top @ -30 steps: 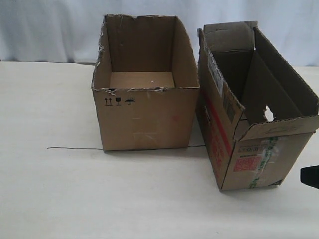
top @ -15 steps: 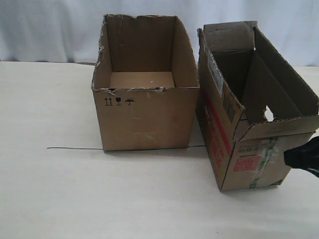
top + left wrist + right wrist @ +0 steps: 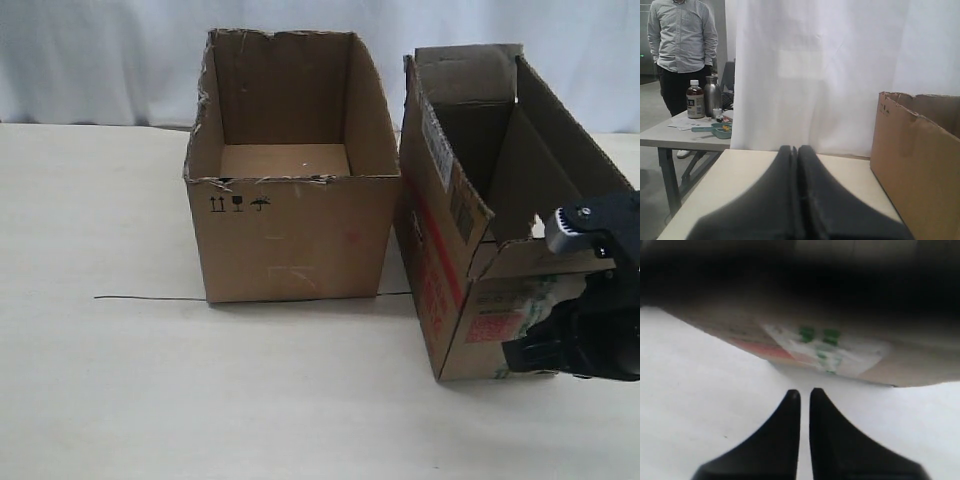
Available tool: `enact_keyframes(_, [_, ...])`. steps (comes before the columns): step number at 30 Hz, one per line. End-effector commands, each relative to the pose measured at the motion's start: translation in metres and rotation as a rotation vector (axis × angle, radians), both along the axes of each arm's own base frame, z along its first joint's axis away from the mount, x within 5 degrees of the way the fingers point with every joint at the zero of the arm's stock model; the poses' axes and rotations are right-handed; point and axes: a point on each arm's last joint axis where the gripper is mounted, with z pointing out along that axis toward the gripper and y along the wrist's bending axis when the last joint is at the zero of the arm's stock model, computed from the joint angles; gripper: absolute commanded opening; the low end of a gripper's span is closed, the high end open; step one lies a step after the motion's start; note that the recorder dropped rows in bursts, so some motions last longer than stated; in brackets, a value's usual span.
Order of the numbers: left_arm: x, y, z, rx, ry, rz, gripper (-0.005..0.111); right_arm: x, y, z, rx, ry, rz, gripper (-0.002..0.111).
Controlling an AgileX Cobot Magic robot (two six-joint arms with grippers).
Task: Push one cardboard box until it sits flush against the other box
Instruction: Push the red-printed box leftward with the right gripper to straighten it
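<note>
The cardboard box [image 3: 440, 270] with the red label and green-striped tape stands on the right, flaps up; its taped end [image 3: 825, 347] fills the upper half of the right wrist view. The other box [image 3: 290, 235], wider with black symbols, stands to its left, and a narrow wedge of table shows between them. My right gripper [image 3: 520, 355] is low at the narrow box's front right corner. Its jaws are nearly together, holding nothing, with the tips [image 3: 805, 392] just short of the taped end. My left gripper [image 3: 796, 148] is shut and empty, beside the wide box's wall [image 3: 920, 165]. It is out of the exterior view.
A thin dark line [image 3: 150, 298] runs across the pale table under the wide box. A white curtain [image 3: 100, 60] hangs behind. The left wrist view shows a side table [image 3: 685, 132] with bottles and a standing person [image 3: 682, 45] beyond the table's edge.
My right arm has come in from the right edge to the narrow box's front right corner. The narrow box has shifted slightly.
</note>
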Motion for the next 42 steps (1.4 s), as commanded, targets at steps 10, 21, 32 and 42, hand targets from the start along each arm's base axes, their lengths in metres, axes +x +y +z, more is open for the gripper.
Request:
enact_keyframes(10, [0.0,0.0,0.0,-0.001,-0.011,-0.002,0.0,0.025,0.01,-0.014,0.02,-0.102,-0.011,0.005])
enact_keyframes(21, [0.0,0.0,0.001,-0.001,-0.015,-0.003,0.0,0.062,0.029,-0.039,0.03,-0.13,-0.015,0.005])
enact_keyframes(32, [0.0,0.0,0.001,-0.001,-0.015,-0.003,0.0,0.048,0.022,-0.023,0.016,-0.083,-0.017,0.005])
enact_keyframes(42, [0.0,0.0,0.001,-0.001,-0.015,-0.003,0.0,0.0,0.002,0.047,0.17,-0.22,-0.047,0.005])
